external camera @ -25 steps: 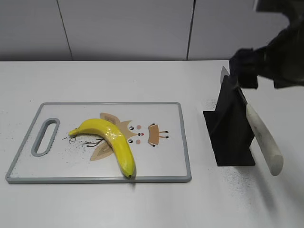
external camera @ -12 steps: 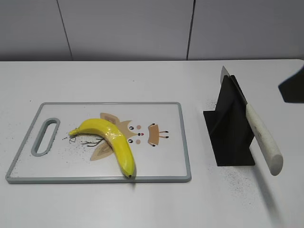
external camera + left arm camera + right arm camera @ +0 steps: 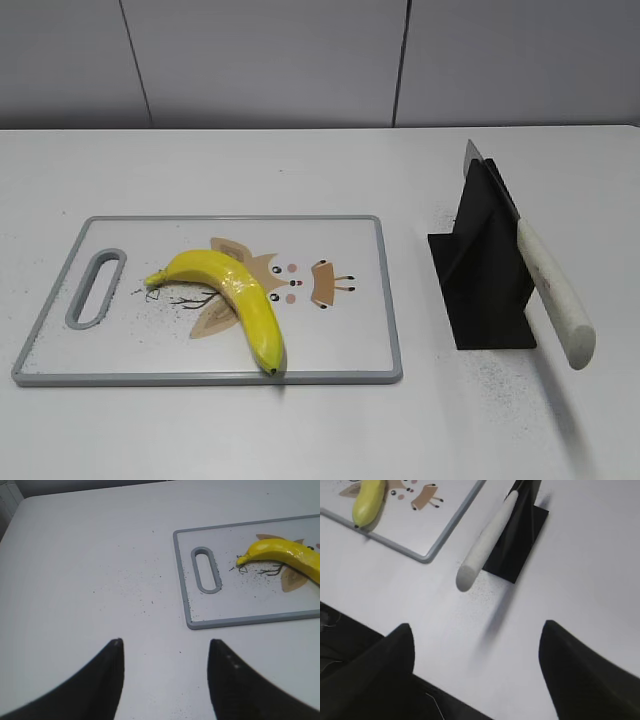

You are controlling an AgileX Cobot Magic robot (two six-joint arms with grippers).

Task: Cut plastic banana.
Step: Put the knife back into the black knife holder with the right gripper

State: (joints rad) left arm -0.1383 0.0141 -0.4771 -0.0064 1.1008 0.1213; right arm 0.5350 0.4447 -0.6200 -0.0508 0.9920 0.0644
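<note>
The plastic banana (image 3: 232, 297) is lying on its side on a white cutting board (image 3: 340, 350) with a grey rim, its greenish stem end pointing toward 9 o'clock in the exterior view and its dark tip sitting right at the board's near edge, toward 5 o'clock from the stem. It is partly covering a small cartoon print (image 3: 300, 281) in brown tones, and the board's grey handle slot (image 3: 95, 288) is lying at 9 o'clock from the fruit. At 3 o'clock from the board, well apart from it, a black knife stand (image 3: 485, 270) is holding a knife (image 3: 550, 290) whose white handle is slanting down toward 5 o'clock, clear of the table. Everything is resting on a white table (image 3: 250, 170) flecked with fine dark specks, and a pale panelled wall (image 3: 270, 60) is rising behind it. Neither arm is showing in the exterior view. In the left wrist view the left gripper (image 3: 165, 652) is hanging over bare table with its fingers spread wide and nothing between them, the banana lying well away at about 1 o'clock. In the right wrist view the right gripper (image 3: 477, 645) is likewise gaping wide and holding nothing, with the knife handle just ahead at 12 o'clock and the banana far off at 11 o'clock.
</note>
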